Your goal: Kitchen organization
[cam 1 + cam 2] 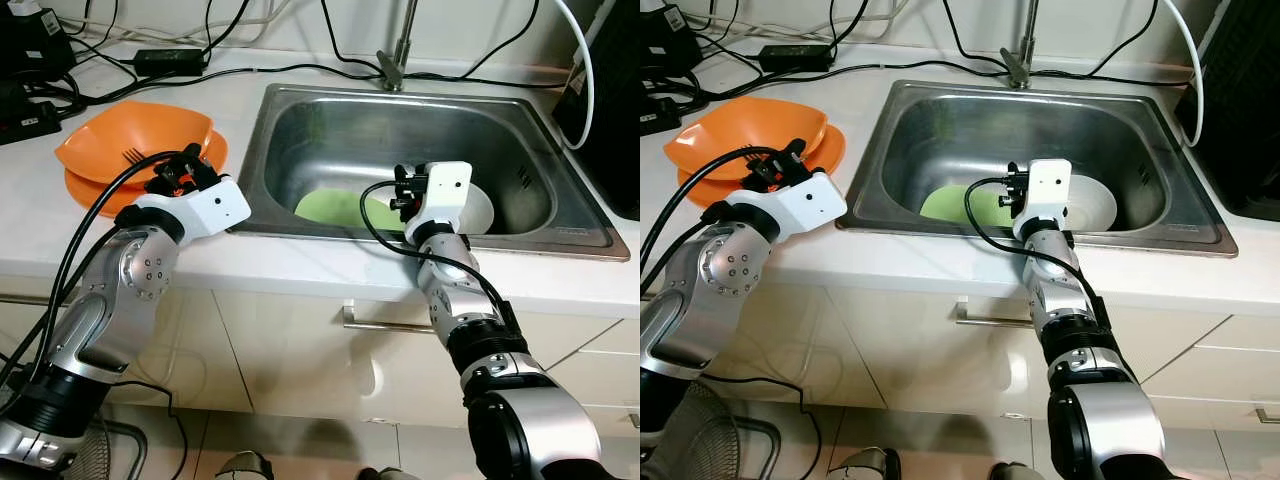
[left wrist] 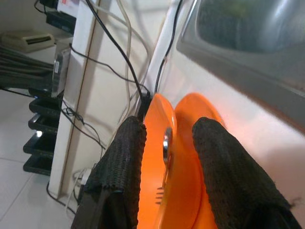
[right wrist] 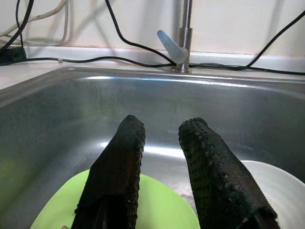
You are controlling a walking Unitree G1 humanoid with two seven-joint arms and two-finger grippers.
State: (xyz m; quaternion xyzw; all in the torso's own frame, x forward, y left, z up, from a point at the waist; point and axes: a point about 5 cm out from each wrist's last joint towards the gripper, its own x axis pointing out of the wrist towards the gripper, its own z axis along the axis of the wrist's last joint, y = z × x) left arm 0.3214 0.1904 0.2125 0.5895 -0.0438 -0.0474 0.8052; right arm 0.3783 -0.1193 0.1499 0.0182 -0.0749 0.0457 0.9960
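Note:
An orange bowl (image 1: 135,140) holding a fork (image 1: 133,155) sits stacked on a second orange dish (image 1: 85,190) on the white counter, left of the sink (image 1: 330,130). My left gripper (image 1: 182,168) is at the bowl's near edge. In the left wrist view it is open (image 2: 167,138), with the orange rim (image 2: 183,157) and the fork (image 2: 165,143) between its fingers. A green plate (image 1: 340,208) and a white plate (image 1: 482,205) lie in the sink. My right gripper (image 1: 400,190) hovers over them, open (image 3: 162,129) and holding nothing.
A faucet (image 1: 400,50) stands behind the sink. Black cables and a power adapter (image 1: 170,60) cross the back of the counter. A black appliance (image 1: 610,100) stands at the right. Below are cabinet doors with a handle (image 1: 385,325).

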